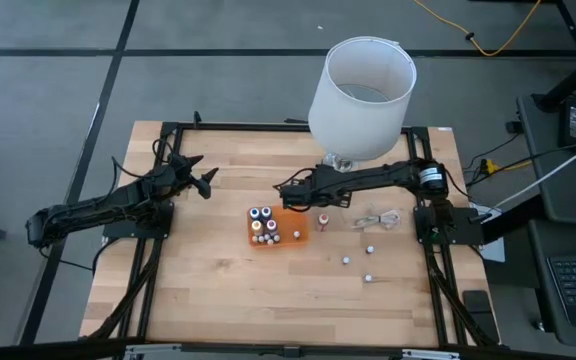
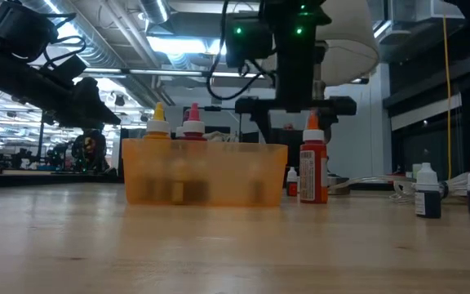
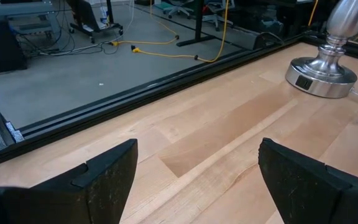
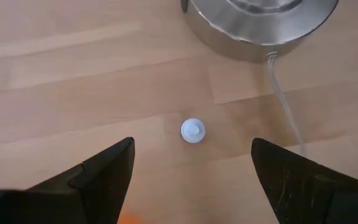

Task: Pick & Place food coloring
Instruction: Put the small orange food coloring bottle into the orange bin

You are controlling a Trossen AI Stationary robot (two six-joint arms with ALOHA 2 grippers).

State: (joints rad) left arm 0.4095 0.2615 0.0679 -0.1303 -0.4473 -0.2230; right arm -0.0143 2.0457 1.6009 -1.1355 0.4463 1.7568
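High view shows the translucent orange rectangular plastic tray (image 1: 298,238) at the middle of the pale butcher-block wooden table (image 1: 218,290), with several tiny food coloring dropper bottles (image 1: 262,224) standing upright in its left half, caps up. One red-bodied bottle (image 1: 323,219) stands upright just beside the tray's right edge; three more small bottles (image 1: 348,260) stand well apart on the table farther right, also upright. From table height the bottles read as slim cylinders with tapered caps, their long axes vertical; the red bottle (image 2: 313,170) has an orange cone cap, and two dark-bodied ones (image 2: 427,192) have pale round caps.

The right gripper (image 1: 286,189) hovers just behind the tray, its dark wedge-shaped fingers (image 4: 98,180) spread wide and holding nothing; below them one pale round bottle cap (image 4: 192,131) points straight up. Near it stands a polished metal lamp base (image 4: 260,22) under a white drum shade (image 1: 361,85), and a coiled white cable (image 1: 380,219) lies to the right.

The left gripper (image 1: 204,175) waits near the table's back left, fingers (image 3: 104,180) wide apart and empty
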